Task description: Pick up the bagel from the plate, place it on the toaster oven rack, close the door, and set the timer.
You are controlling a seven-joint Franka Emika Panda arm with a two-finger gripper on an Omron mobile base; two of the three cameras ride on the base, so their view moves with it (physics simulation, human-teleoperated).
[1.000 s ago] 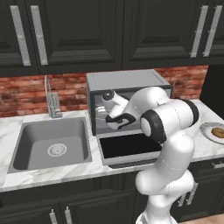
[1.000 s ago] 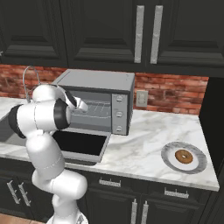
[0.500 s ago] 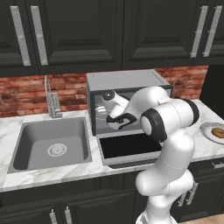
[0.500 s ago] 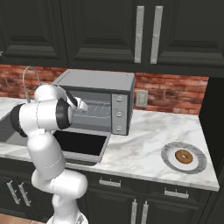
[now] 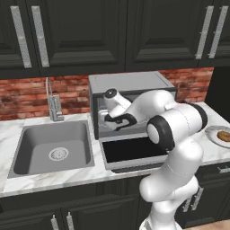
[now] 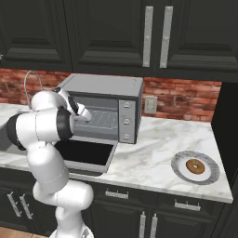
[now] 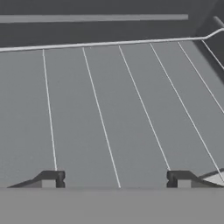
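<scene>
Oddly, in the left base view the arm has barely shifted, reaching into the toaster oven (image 5: pixel 130 87) above its lowered door (image 5: pixel 132 150); rightward, the bagel (image 6: pixel 194 166) sits untouched on the plate (image 6: pixel 179 160) near the counter's front right corner; the hand view shows the gripper (image 7: pixel 116 179), jaws apart and empty, over the toaster oven rack (image 7: pixel 105 109), so picking remains

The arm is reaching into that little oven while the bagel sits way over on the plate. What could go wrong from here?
The open, empty tool sits just above the rack; backing out carelessly might snag its wires. The door lies flat below the arm, so a low swing could hit it. The bagel on the plate is a long reach away.
</scene>
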